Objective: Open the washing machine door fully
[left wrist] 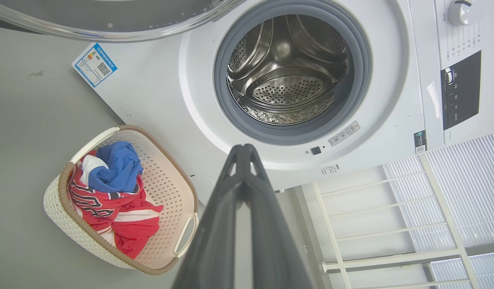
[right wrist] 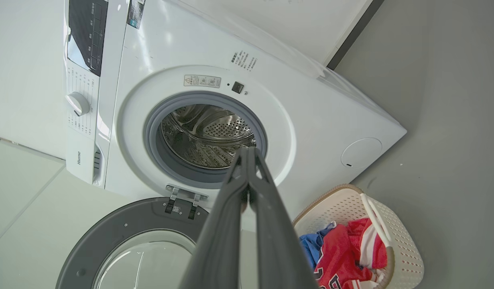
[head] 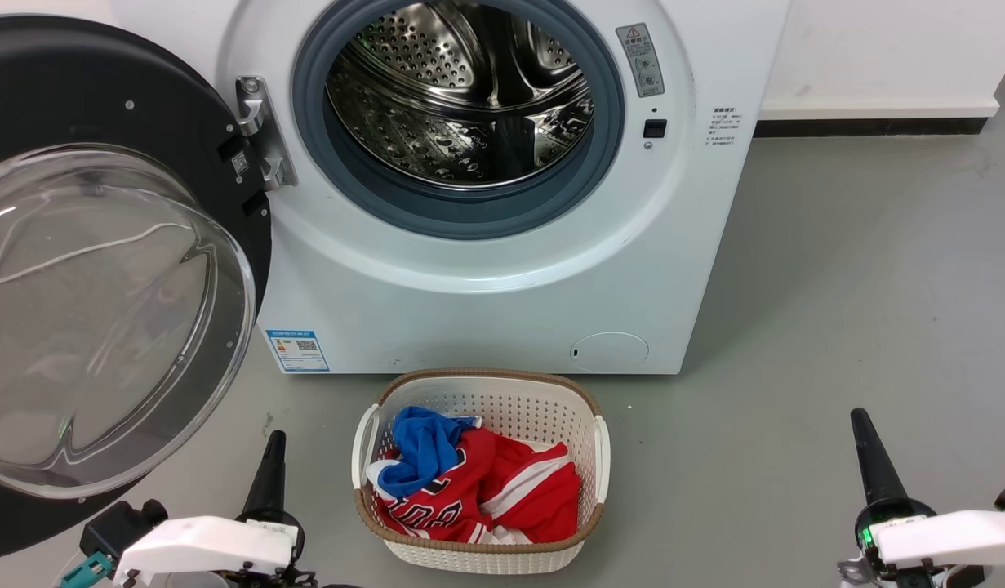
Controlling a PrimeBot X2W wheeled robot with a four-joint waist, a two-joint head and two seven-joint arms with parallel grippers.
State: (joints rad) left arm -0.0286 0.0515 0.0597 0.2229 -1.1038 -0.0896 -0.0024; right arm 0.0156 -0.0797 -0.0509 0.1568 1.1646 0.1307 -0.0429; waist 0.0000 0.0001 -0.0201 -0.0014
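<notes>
White washing machine (head: 486,302), drum (head: 461,106) exposed, washing machine door (head: 102,98) swung wide at the robot's left on its hinge (head: 261,131), laundry basket (head: 482,374) of red and blue clothes (head: 486,490) before it, left gripper (left wrist: 243,149), right gripper (right wrist: 248,150), both pinched together, empty.

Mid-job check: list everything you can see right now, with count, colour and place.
washing machine: one, white, centre of head view
washing machine door: one, black with clear glass centre, open, at left
drum: one, steel, inside grey gasket
sticker: one, blue, low on machine front
laundry basket: one, white, brown rim, on floor before machine
clothes: at least two, red-white and blue, in basket
left gripper: one, dark fingers together, lower left
right gripper: one, dark fingers together, lower right
</notes>
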